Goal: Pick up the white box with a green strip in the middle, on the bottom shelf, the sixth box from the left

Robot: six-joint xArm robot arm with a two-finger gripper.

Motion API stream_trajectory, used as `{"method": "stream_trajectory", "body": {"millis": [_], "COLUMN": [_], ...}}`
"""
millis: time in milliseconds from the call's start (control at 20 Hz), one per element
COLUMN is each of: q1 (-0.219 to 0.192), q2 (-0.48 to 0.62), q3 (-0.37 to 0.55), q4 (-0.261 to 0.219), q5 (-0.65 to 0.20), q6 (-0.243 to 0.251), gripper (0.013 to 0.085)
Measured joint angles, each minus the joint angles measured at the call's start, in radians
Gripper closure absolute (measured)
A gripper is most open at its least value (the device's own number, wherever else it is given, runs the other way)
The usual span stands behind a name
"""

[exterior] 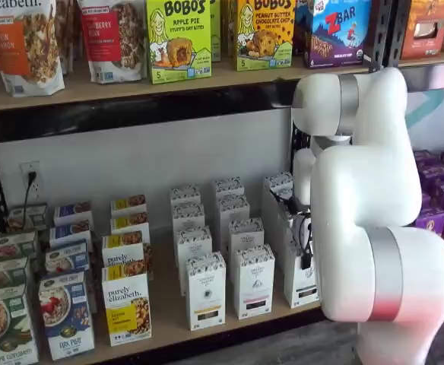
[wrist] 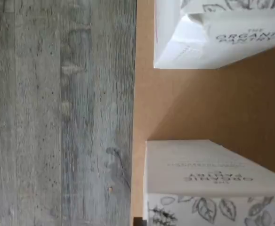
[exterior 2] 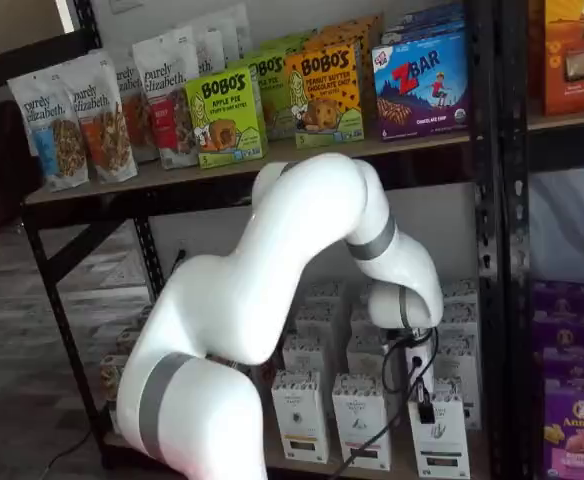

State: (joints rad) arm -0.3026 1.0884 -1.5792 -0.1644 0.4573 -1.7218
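While the arm hides it elsewhere, the tool (exterior 2: pixel 424 408) seemingly grips the white box (exterior 2: pixel 440 440).

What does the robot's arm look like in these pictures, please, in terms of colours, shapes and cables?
The arm is glossy white, built of thick rounded segments with grey bands at the joints, seen in both shelf views. A black cable loops down beside the wrist. The end effector shows only as a small dark part; its details are unclear.

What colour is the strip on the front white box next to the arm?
Dark green, on the white box; clearest in a shelf view.
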Motion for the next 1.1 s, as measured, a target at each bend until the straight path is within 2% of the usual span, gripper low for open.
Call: {"method": "stream_trajectory", "body": {"millis": [200,400,700,1100], "q1": [0.001,0.003,0.009,0.025], "q2": [-0.025,-0.059,-0.151,-0.353], "q3": [0.043,0.103,0.257,0.534], "q4": [-0.023,-0.07,-0.144,-0.237], "q5": [-0.023,-0.053,-0.09,-0.142], "q6": [0.024,0.069,0.149,0.261], "gripper": [0.045,0.045,0.045,0.045]}}
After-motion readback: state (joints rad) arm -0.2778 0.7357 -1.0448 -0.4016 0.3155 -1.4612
